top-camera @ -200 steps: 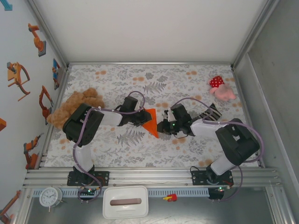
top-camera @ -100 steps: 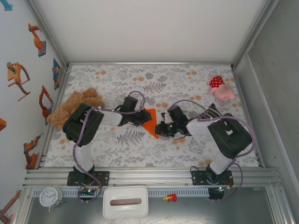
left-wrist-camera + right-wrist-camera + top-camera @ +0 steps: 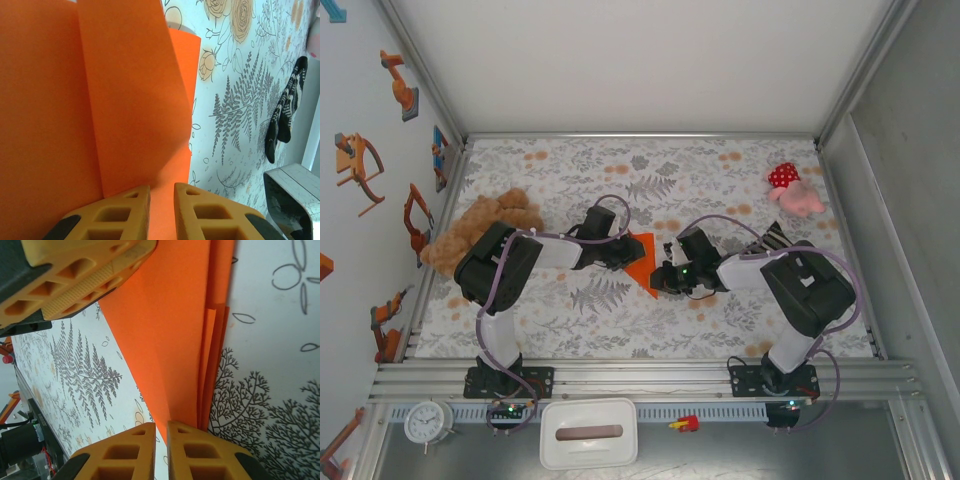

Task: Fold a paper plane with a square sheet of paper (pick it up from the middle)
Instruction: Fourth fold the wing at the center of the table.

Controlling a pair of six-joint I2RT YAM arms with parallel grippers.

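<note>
The orange paper, folded into a narrow pointed shape of several layers, lies mid-table between both arms. In the left wrist view the paper spreads across the left half, and my left gripper is slightly open over it, with orange showing between the fingers. My right gripper is shut on the pointed end of the paper. The left gripper's fingers are part open at the near end in that view. From above, the left gripper sits at the paper's left side and the right gripper at its lower right tip.
A brown teddy bear lies at the left edge of the floral tablecloth. A red-and-pink polka-dot plush sits at the back right. A black-and-white striped item, also striped item, lies behind the right arm. A white box sits before the rail.
The right arm's elbow has swung left and its gripper has edged left along the paper's tip, closing slightly. The left arm and paper have hardly moved.
</note>
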